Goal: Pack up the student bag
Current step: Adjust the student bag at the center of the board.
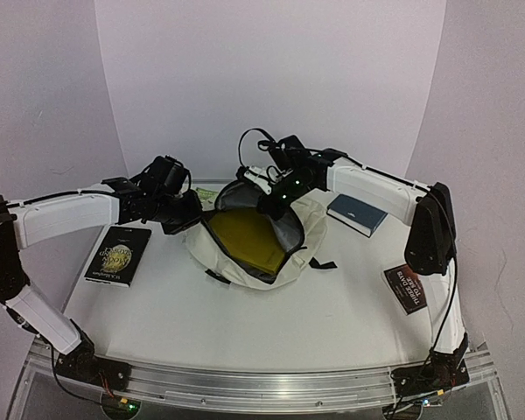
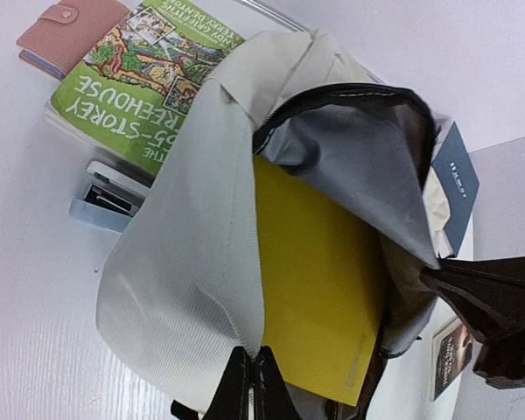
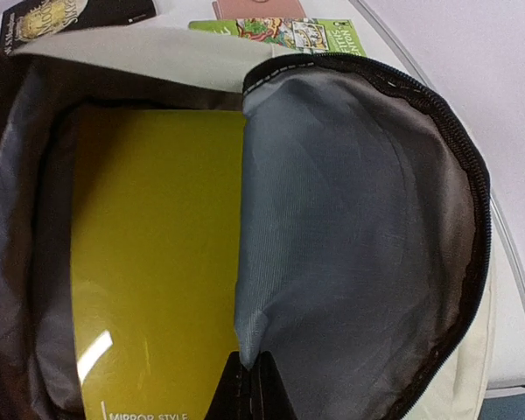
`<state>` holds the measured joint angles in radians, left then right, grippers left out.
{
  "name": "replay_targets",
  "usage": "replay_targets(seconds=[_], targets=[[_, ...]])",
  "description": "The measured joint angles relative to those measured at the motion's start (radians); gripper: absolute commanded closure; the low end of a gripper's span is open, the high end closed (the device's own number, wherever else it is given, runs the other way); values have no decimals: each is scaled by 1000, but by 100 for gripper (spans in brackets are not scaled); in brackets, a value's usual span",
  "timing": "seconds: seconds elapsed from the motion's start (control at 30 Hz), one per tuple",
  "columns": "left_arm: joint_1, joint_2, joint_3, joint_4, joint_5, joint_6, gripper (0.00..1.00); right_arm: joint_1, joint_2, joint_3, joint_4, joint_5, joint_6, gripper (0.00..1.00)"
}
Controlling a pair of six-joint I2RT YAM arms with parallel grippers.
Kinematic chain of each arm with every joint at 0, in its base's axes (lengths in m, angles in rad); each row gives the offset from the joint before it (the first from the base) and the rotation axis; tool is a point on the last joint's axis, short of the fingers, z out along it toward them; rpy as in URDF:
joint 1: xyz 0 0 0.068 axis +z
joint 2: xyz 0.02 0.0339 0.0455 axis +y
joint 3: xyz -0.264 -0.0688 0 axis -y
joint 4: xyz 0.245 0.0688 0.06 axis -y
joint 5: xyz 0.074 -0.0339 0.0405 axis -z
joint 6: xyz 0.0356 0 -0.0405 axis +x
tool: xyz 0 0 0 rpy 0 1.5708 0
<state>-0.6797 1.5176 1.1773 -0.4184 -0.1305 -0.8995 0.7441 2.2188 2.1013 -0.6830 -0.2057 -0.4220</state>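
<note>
The cream student bag (image 1: 245, 271) lies mid-table with its mouth held open. A yellow book (image 1: 249, 232) sits inside it, against the grey lining. My left gripper (image 1: 191, 220) is shut on the cream fabric at the bag's left edge (image 2: 184, 254), pinching a fold between its fingertips (image 2: 254, 372). My right gripper (image 1: 271, 203) is shut on the grey-lined flap (image 3: 359, 227), lifting it beside the yellow book (image 3: 157, 262). In the left wrist view the yellow book (image 2: 319, 280) shows through the opening.
A black book (image 1: 118, 254) lies left of the bag, a blue book (image 1: 357, 214) to its right, and a dark red book (image 1: 409, 287) near my right arm. Behind the bag are a green book (image 2: 144, 79), a pink wallet (image 2: 66, 31) and a small white-blue stapler (image 2: 109, 199).
</note>
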Motion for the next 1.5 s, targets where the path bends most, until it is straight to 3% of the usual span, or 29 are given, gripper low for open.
replay_targets(seconds=[0.1, 0.23, 0.5, 0.7, 0.83, 1.0, 1.27, 1.5], targets=[[-1, -11, 6, -13, 19, 2, 100, 0, 7, -7, 15, 10, -1, 100], [-1, -13, 5, -41, 30, 2, 98, 0, 7, -17, 23, 12, 0, 91], [0, -20, -90, -37, 42, -25, 79, 0, 7, -20, 31, 25, 35, 47], [-2, -27, -159, -25, 76, -11, 53, 0, -42, -85, 40, 18, 86, 29], [-52, -88, -147, -1, 113, 87, 43, -12, -137, -192, 29, -23, 134, 24], [-193, -65, -22, -30, 178, 260, 37, -37, -247, -288, 31, -93, 183, 19], [-309, 185, 155, -97, 312, 519, 38, -79, -293, -399, 34, -167, 227, 23], [-384, 407, 286, -184, 329, 672, 46, -134, -293, -435, 27, -249, 260, 23]])
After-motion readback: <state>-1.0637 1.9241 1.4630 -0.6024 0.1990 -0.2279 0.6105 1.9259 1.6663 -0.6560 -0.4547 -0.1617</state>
